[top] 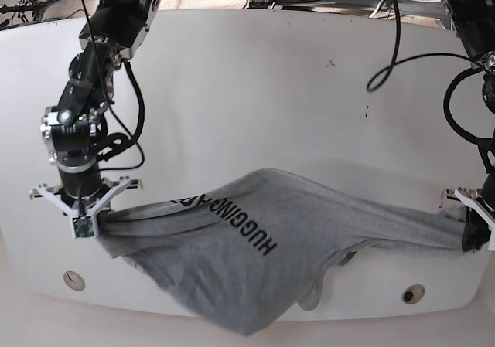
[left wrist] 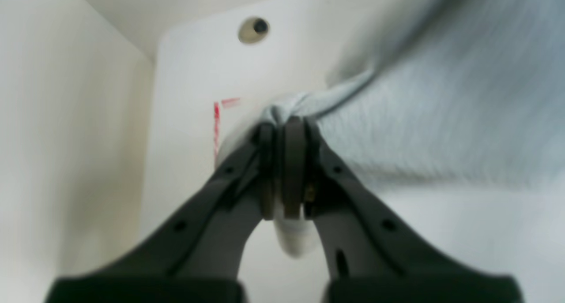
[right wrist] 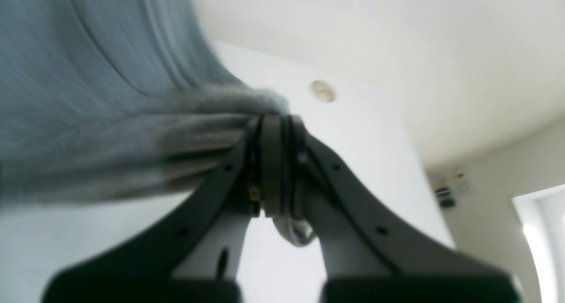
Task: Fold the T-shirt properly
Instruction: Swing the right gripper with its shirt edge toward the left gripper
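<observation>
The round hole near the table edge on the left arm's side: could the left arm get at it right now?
Probably not without letting go: the left gripper's jaws are closed on the grey T-shirt. Otherwise, nothing visibly covers the hole.

The right gripper (right wrist: 279, 162) is shut on the blurred grey T-shirt (right wrist: 176, 113), which spreads toward ten o'clock; a round inset (right wrist: 323, 91) lies at one o'clock in the white table (right wrist: 371, 162)
</observation>
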Tool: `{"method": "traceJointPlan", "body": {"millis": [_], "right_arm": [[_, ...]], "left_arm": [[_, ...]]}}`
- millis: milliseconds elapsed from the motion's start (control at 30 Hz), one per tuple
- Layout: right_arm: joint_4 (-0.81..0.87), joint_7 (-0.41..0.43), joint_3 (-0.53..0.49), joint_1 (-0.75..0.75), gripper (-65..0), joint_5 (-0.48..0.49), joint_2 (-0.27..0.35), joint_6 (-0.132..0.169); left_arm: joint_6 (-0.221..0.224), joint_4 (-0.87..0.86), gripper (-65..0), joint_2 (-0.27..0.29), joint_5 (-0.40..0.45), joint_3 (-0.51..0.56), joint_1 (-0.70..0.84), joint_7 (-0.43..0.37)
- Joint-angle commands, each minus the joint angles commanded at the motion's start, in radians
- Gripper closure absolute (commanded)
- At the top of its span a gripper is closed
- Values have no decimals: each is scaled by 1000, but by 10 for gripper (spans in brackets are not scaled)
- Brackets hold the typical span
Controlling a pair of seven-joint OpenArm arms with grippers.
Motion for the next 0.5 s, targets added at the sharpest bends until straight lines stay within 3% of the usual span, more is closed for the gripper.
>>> {"method": "traceJointPlan", "body": {"millis": [133, 200, 267, 333, 400, 433, 500], "right_arm": [[-42, 0, -51, 57, 0, -5, 24, 4], [-170, 24, -149, 200, 0, -10, 115, -11], [-200, 32, -164, 217, 0, -12, 133, -12], [-223, 34, -169, 223, 0, -9, 143, -12], [-214, 24, -70, 137, 0, 7, 124, -10], [-202, 97, -96, -445, -29, 113, -216, 47], [-202, 97, -98, -445, -29, 113, -216, 47]], "left_arm": [[1, -7, 0, 0, 2, 13, -55, -3], [-2, -32, 0, 13, 0, 67, -211, -5], [-2, -39, 0, 23, 0, 77, -236, -9], [-2, -43, 0, 31, 0, 84, -250, -9], [-7, -8, 0, 46, 1, 71, -106, -9], [-3, -51, -22, 56, 8, 78, -45, -6], [-3, -51, -24, 56, 22, 71, 15, 11]]}}
